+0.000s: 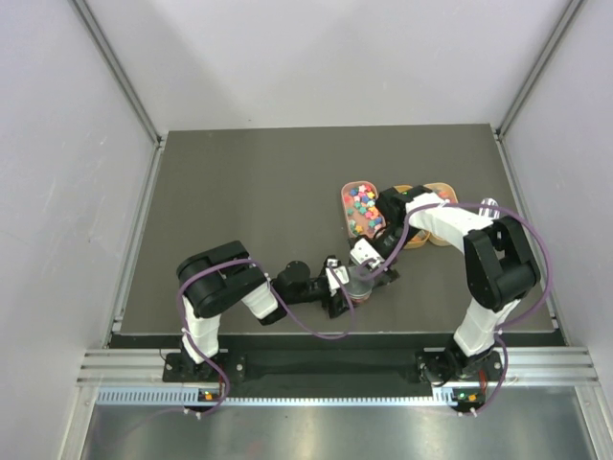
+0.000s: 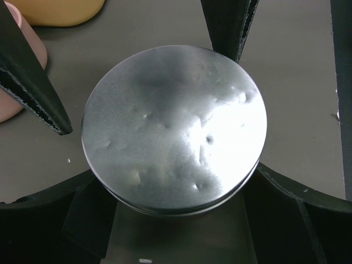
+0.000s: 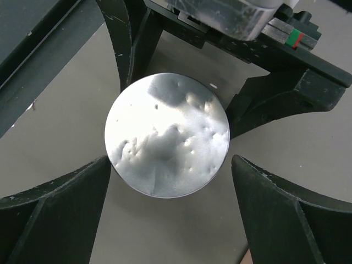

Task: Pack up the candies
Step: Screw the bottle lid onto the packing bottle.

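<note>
Near the front edge of the dark table (image 1: 239,201), the left claw (image 2: 176,171) pinches the small round jar (image 1: 361,285). Its two fingers press against the jar's sides just under the silver lid (image 2: 175,129), which sits flat on top. The right claw (image 3: 171,164) hangs over the same jar from the far side, spread. Its fingers (image 3: 60,203) straddle the lid crosswise to the left ones, and a sliver of table shows between the lid's rim and one finger. Farther back, the candies (image 1: 360,205), multicoloured stars, lie heaped in a salmon oval tray (image 1: 356,183). Just right of it sit orange trays (image 1: 439,190), partly hidden by the right arm; their contents cannot be made out.
</note>
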Motion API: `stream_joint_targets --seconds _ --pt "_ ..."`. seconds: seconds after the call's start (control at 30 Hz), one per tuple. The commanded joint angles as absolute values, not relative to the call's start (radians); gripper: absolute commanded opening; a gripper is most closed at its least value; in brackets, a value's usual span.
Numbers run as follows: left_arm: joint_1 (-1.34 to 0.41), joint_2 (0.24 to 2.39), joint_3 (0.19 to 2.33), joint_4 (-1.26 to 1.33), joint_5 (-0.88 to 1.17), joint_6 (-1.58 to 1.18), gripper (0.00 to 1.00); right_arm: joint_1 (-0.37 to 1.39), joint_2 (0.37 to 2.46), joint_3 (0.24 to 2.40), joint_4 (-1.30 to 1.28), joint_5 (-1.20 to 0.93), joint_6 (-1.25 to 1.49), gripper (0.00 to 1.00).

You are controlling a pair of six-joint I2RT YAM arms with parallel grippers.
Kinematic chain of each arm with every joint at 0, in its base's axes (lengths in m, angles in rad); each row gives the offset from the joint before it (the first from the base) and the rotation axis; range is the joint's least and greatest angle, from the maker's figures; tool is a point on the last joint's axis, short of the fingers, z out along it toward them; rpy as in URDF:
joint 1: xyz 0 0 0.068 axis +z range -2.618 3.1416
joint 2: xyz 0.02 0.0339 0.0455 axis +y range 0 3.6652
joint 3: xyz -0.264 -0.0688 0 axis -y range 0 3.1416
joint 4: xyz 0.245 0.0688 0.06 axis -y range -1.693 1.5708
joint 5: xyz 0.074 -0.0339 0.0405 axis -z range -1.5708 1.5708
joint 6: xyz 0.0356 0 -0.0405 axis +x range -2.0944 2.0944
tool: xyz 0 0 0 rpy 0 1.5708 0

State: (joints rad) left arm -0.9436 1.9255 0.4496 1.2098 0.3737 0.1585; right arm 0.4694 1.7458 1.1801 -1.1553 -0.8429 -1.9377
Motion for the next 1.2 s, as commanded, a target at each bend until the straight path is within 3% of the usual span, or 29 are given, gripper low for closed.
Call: stream_joint_targets --seconds 0.0,0.4,0.8,1.03,1.17 --pt "-0.936 1.976 0.448 1.052 0.336 0.201 0.81 0.482 1.698 1.195 -1.17 -0.894 -1.967 0.91" --pt "-0.936 1.977 0.454 1.045 0.324 0.207 0.81 0.505 1.693 1.186 -1.218 -0.885 -1.993 0.94" --pt "-0.937 1.979 0.453 1.051 0.324 0.207 0.82 0.52 1.723 1.183 -1.158 -0.845 -1.936 0.88" --pt "-0.936 1.965 0.442 1.061 0.313 0.209 0.81 0.546 1.75 1.203 -1.138 -0.81 -1.8 0.71" --pt "-0.934 1.953 0.446 1.051 0.278 0.187 0.81 0.575 1.73 1.178 -1.077 -0.81 -1.686 0.67"
